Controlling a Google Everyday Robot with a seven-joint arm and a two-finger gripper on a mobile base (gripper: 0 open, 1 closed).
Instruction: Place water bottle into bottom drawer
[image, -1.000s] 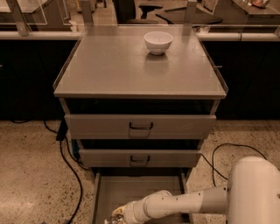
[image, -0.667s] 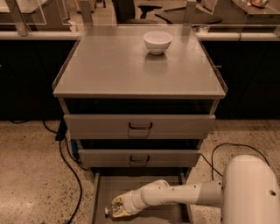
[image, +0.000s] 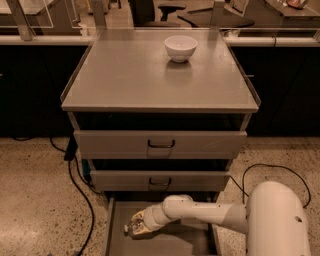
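Since 0.7 s ago the tool has moved slightly down and back toward the rear of the bottom drawer, and the water bottle has come along with it. The arm's elbow now sits higher, just under the middle drawer.

Tool is at 7 o'clock in the view, low over the drawer floor near its left wall, pinching the water bottle. Bottle lies tilted, nearly on its side, with the pale end pointing to 8 o'clock. It has a clear body with a yellowish-white look. The label band is too small to read. I cannot tell if it touches the drawer floor.

The white arm runs from the tool toward 3 o'clock to the robot's rounded white body at 5 o'clock. Bottom drawer is pulled open: a grey shallow tray with low side walls.

Above it, middle drawer and top drawer, each with a dark loop handle at centre, both slightly ajar.

Grey bench top at 12 o'clock carries a white bowl, upright near the back edge.

A black cable lies on the speckled floor at 9 o'clock, another cable at 3 o'clock.
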